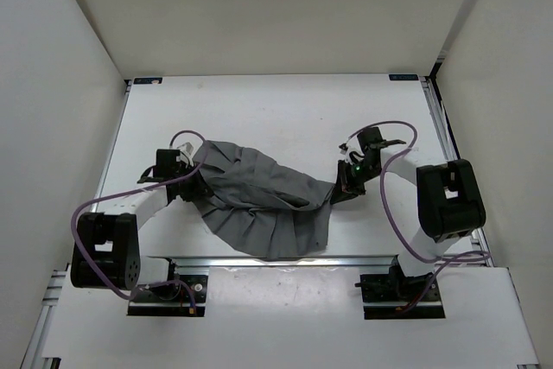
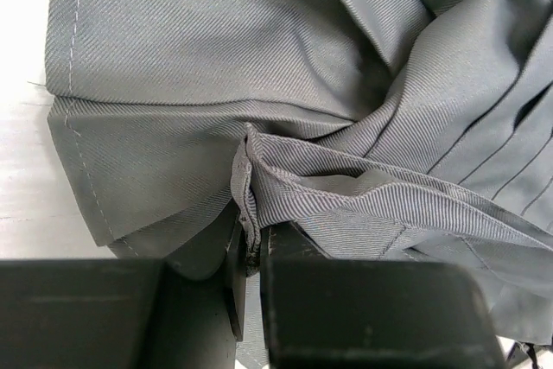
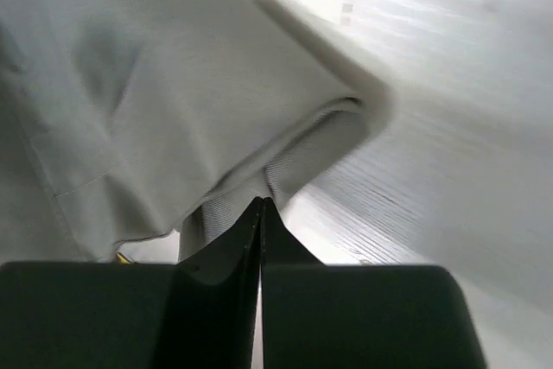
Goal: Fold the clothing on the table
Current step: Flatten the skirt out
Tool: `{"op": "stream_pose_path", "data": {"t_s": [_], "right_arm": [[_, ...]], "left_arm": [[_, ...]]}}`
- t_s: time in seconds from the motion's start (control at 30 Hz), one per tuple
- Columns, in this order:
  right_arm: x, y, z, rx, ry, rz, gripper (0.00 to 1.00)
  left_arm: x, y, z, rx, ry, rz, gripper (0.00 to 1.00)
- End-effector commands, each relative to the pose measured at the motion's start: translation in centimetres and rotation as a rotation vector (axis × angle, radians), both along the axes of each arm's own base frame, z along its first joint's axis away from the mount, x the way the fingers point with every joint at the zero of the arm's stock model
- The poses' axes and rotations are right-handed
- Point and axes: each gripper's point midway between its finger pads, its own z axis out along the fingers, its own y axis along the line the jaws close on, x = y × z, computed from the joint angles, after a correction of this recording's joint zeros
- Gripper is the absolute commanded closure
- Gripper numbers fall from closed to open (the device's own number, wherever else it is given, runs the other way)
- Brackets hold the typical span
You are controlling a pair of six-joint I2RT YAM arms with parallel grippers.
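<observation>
The clothing [image 1: 259, 200] is a dark grey pleated skirt, bunched and lying across the middle of the white table [image 1: 276, 110]. My left gripper [image 1: 197, 177] is at its left end. In the left wrist view the left gripper [image 2: 248, 252] is shut on a stitched fold of the clothing [image 2: 216, 58], pinched between the jaws. My right gripper [image 1: 339, 189] is at the narrow right corner of the skirt. In the right wrist view the right gripper [image 3: 262, 206] is shut, its tips pressed together with nothing between them just above the table [image 3: 449, 127].
A silver rail [image 1: 259, 259] runs along the near edge under the skirt's hem. Purple cables [image 1: 397, 213] loop beside both arms. Blue marks [image 1: 147, 80] sit at the far corners. White walls close in the left, right and back sides.
</observation>
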Motion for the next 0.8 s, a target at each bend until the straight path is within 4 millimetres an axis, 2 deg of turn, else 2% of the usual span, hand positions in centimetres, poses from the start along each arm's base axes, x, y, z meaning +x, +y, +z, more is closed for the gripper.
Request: {"op": "stream_pose_path", "data": {"t_s": [0.0, 0.03, 0.07, 0.17, 0.2, 0.37, 0.47, 0.57, 0.67, 0.73, 0.77], "right_arm": [[1.3, 1.2, 1.7, 0.042, -0.102, 0.055, 1.0], [1.5, 1.5, 2.6, 0.071, -0.14, 0.064, 0.95], [1.7, 1.8, 3.6, 0.115, -0.173, 0.064, 0.84], [1.2, 2.4, 6.0, 0.192, -0.268, 0.085, 0.71], [0.9, 2.5, 6.8, 0.19, -0.315, 0.1, 0.62], [-0.4, 2.2, 7.7, 0.04, -0.517, 0.21, 0.37], [-1.0, 2.0, 8.0, 0.009, -0.581, 0.271, 0.34], [-1.4, 1.7, 7.6, -0.034, -0.627, 0.335, 0.34], [-2.0, 1.2, 7.2, -0.132, -0.693, 0.422, 0.33], [-3.0, 1.7, 7.1, -0.161, -0.75, 0.5, 0.34], [-2.9, 1.6, 7.1, -0.176, -0.769, 0.515, 0.34]], "left_arm": [[1.3, 0.5, 1.6, 0.023, -0.089, 0.011, 1.0], [1.4, 0.4, 1.8, 0.02, -0.098, 0.013, 1.0], [1.3, 0.5, 1.7, 0.02, -0.093, 0.013, 1.0], [1.2, 0.3, 1.7, 0.02, -0.081, 0.0, 1.0], [1.3, 0.4, 1.6, 0.017, -0.077, 0.001, 1.0], [1.8, 0.3, 1.6, 0.007, -0.065, -0.009, 1.0], [2.4, -0.2, 1.4, -0.019, -0.047, -0.033, 1.0], [2.8, -0.4, 0.5, -0.031, 0.004, -0.042, 1.0], [3.9, -0.5, 0.7, -0.047, 0.008, -0.04, 1.0], [4.5, -0.7, 1.0, -0.051, -0.005, -0.041, 1.0], [4.6, -0.7, 0.9, -0.044, -0.006, -0.042, 1.0]]}}
